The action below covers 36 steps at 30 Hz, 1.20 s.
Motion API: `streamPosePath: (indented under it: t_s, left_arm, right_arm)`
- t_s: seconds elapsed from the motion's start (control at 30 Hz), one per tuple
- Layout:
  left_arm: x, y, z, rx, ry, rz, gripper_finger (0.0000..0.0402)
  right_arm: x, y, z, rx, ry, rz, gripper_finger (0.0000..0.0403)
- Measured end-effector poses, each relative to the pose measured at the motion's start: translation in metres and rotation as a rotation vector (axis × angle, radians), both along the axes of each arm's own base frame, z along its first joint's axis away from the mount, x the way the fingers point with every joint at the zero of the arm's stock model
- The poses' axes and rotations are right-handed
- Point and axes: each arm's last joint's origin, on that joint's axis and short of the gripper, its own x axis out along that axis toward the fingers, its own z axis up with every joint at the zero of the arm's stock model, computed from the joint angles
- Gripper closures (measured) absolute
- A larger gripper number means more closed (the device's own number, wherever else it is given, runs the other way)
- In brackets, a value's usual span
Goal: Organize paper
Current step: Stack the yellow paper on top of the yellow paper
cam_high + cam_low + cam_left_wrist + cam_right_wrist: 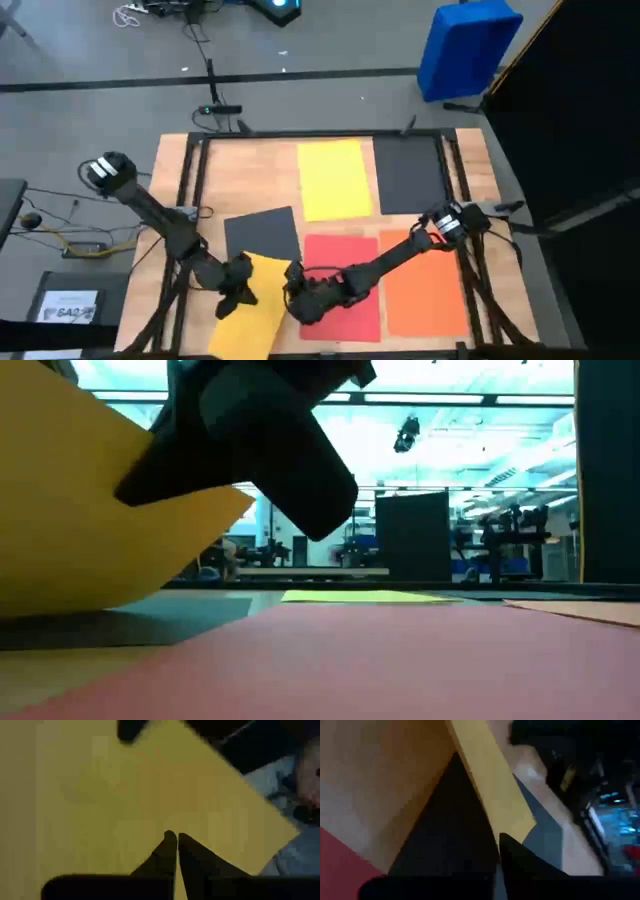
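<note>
You have the loose golden-yellow paper sheet (252, 305) lifted and bowed at the desk's (265, 175) near edge, overlapping a dark grey sheet (262, 232), just beside the flat red sheet (345, 285). Your left tool (240, 290) is clenched on its left edge; your right tool (296, 283) is clamped shut at its far corner beside the red sheet. Keep both tools level and move them together so the sheet doesn't crease or slip. Aim for the bare wood; the lemon-yellow sheet (333, 178), the other dark sheet (408, 172) and the orange sheet (425, 290) already lie squared.
</note>
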Motion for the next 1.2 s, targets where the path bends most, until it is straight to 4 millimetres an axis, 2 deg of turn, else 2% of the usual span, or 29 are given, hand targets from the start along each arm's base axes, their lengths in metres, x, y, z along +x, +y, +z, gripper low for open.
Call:
streamPosePath:
  t_s: [0.2,0.47,0.63,0.8,1.03,1.2]
  left_arm:
    - [-0.007,0.014,0.009,0.116,-0.043,0.027,0.0381]
    - [-0.008,0.021,0.023,0.072,-0.114,0.017,0.0269]
    - [-0.009,0.023,0.025,0.069,-0.113,0.029,0.0227]
    - [-0.010,0.024,0.026,0.070,-0.121,0.026,0.0223]
    - [-0.011,0.025,0.028,0.110,-0.153,0.005,0.0227]
    - [-0.012,0.027,0.032,0.119,-0.181,0.025,0.0227]
  right_arm:
    - [-0.003,0.005,0.003,-0.154,-0.032,-0.029,0.0403]
    - [-0.006,0.001,0.018,-0.203,-0.074,-0.117,0.0403]
    - [-0.009,-0.002,0.026,-0.232,-0.091,-0.174,0.0403]
    - [-0.015,-0.008,0.033,-0.231,-0.090,-0.270,0.0403]
    - [-0.025,-0.028,0.049,-0.169,-0.087,-0.420,0.0403]
    - [-0.033,-0.038,0.070,-0.096,-0.112,-0.477,0.0403]
